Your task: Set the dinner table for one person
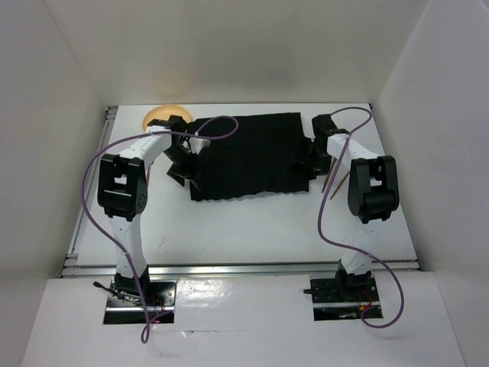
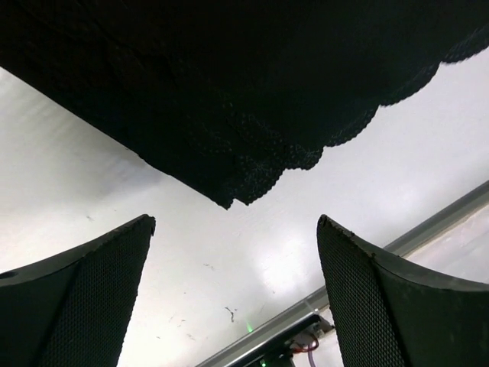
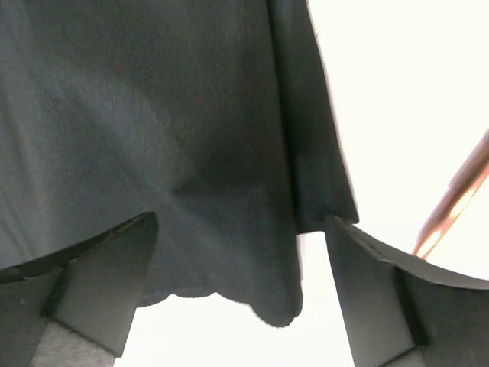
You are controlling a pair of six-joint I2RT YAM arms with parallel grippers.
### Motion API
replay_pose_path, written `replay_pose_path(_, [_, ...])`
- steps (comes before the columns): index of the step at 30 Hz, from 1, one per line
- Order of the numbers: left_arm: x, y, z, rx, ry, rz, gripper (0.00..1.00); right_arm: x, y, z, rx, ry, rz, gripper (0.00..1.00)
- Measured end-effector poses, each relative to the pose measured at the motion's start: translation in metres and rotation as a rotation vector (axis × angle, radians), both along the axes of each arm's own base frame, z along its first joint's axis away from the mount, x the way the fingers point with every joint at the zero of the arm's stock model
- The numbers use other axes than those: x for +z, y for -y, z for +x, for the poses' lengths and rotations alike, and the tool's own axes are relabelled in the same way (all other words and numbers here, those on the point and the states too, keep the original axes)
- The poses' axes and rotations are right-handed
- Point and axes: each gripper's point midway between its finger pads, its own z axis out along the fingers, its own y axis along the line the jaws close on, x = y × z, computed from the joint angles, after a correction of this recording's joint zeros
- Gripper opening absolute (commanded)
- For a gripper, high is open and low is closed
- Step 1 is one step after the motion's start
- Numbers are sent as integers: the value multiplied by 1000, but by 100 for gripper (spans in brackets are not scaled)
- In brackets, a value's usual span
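Observation:
The white dinner table carries a black cloth mat at its middle back. My left gripper is open over the mat's near left corner. In the left wrist view the mat's scalloped corner lies ahead of the open gripper, with bare table between the fingers. My right gripper is open at the mat's right edge. In the right wrist view the mat's corner lies between the spread fingers of the gripper, which grips nothing.
A yellow plate sits at the back left, partly behind the left arm. A thin copper-brown stick lies right of the mat, also in the right wrist view. A silver rail edges the table's front. White walls enclose the table.

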Motion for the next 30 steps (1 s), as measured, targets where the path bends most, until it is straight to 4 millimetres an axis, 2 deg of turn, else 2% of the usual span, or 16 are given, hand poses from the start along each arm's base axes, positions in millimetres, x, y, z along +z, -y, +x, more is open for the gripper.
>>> replay_pose_path(5, [5, 3, 18, 19, 32, -5, 95, 1, 9, 15, 21, 32, -58, 99])
replay_pose_path(9, [-17, 4, 35, 41, 4, 15, 95, -17, 15, 30, 21, 10, -108, 94])
replay_pose_path(11, [-28, 5, 34, 57, -39, 20, 92, -17, 17, 40, 24, 29, -125, 86])
replay_pose_path(12, [-27, 5, 33, 60, -44, 19, 86, -19, 19, 42, 24, 30, -135, 69])
replay_pose_path(13, [-27, 5, 36, 67, -36, 21, 58, -19, 20, 43, 29, 32, -142, 59])
replay_pose_path(14, [-28, 5, 36, 71, -39, 21, 44, -20, 20, 42, 33, 31, -144, 49])
replay_pose_path(15, [-30, 5, 36, 71, -39, 23, 35, -21, 21, 42, 35, 29, -147, 40])
replay_pose_path(16, [-33, 5, 36, 67, -40, 21, 26, -22, 20, 41, 38, 30, -143, 24])
replay_pose_path(17, [-37, 4, 36, 63, -44, 20, 1, -22, 17, 40, 37, 37, -124, 17])
replay_pose_path(20, [-42, 5, 31, 64, -66, 3, 0, -22, 12, 33, 44, 63, -93, 0])
replay_pose_path(24, [-41, -1, 15, 43, -61, 10, 0, -22, 6, -8, 41, 20, -40, 0])
replay_pose_path(26, [-39, -9, -3, 21, -70, 44, 0, -23, 1, -37, 41, -18, -8, 2])
replay_pose_path(27, [-38, -13, -11, 12, -73, 59, 0, -22, -1, -51, 39, -37, 7, 15])
replay_pose_path(28, [-36, -18, -20, 0, -79, 73, 0, -21, -3, -64, 37, -56, 20, 61])
replay_pose_path(29, [-32, -21, -28, -7, -80, 83, 0, -19, -6, -80, 34, -81, 31, 73])
replay_pose_path(30, [-28, -23, -35, -15, -77, 89, 0, -17, -7, -93, 35, -98, 34, 79])
